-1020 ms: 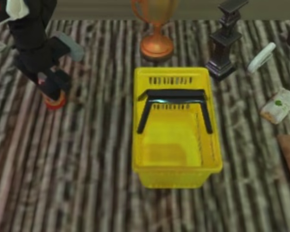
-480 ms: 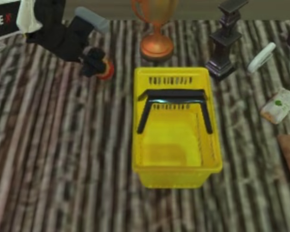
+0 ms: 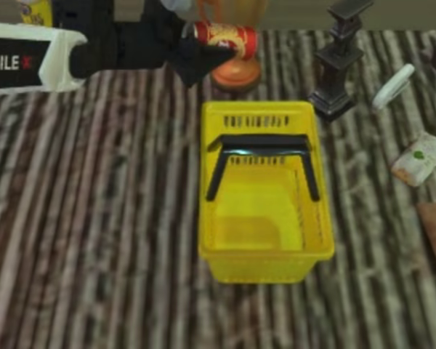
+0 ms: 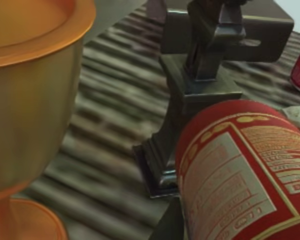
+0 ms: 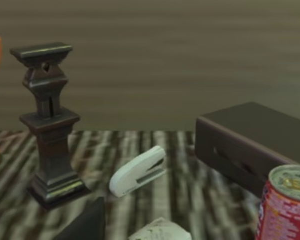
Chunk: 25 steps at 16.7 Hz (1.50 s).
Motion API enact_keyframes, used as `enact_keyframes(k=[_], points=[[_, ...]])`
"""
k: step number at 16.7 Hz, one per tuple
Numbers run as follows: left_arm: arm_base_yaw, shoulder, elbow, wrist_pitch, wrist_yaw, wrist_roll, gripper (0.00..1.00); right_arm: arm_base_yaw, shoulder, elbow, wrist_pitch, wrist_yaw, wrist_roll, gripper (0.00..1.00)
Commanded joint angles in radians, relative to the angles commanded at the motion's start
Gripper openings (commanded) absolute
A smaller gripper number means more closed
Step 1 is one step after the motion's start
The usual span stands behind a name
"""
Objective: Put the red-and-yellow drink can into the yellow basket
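Left gripper clamped on the red-and-yellow drink can, apparently carried on its side in front of the orange trophy, just beyond the far rim of the yellow basket. Dark pedestal statuette right of the trophy, white stapler farther right. Right arm out of top view.

Top cam stares slantwise down at the striped table. Both wrist cams sit low, sharing the dark pedestal.
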<state>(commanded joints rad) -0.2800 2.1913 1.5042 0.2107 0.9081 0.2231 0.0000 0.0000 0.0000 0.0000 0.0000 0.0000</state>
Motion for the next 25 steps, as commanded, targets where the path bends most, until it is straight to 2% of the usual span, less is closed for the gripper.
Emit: enact_keyframes(k=[4,6,8,16,25], points=[[-0.029,-0.077,-0.127,0.327,0.218,-0.11,0.0,0.0,0.0,0.0,0.0,0.0,0.0,1.0],[-0.04,-0.108,-0.173,0.43,0.296,-0.148,0.0,0.0,0.0,0.0,0.0,0.0,0.0,1.0],[-0.046,-0.13,-0.202,0.49,0.344,-0.171,0.0,0.0,0.0,0.0,0.0,0.0,0.0,1.0],[-0.041,-0.118,-0.21,0.522,0.358,-0.176,0.0,0.0,0.0,0.0,0.0,0.0,0.0,1.0],[-0.022,0.105,-0.291,0.835,0.36,-0.182,0.0,0.0,0.0,0.0,0.0,0.0,0.0,1.0]])
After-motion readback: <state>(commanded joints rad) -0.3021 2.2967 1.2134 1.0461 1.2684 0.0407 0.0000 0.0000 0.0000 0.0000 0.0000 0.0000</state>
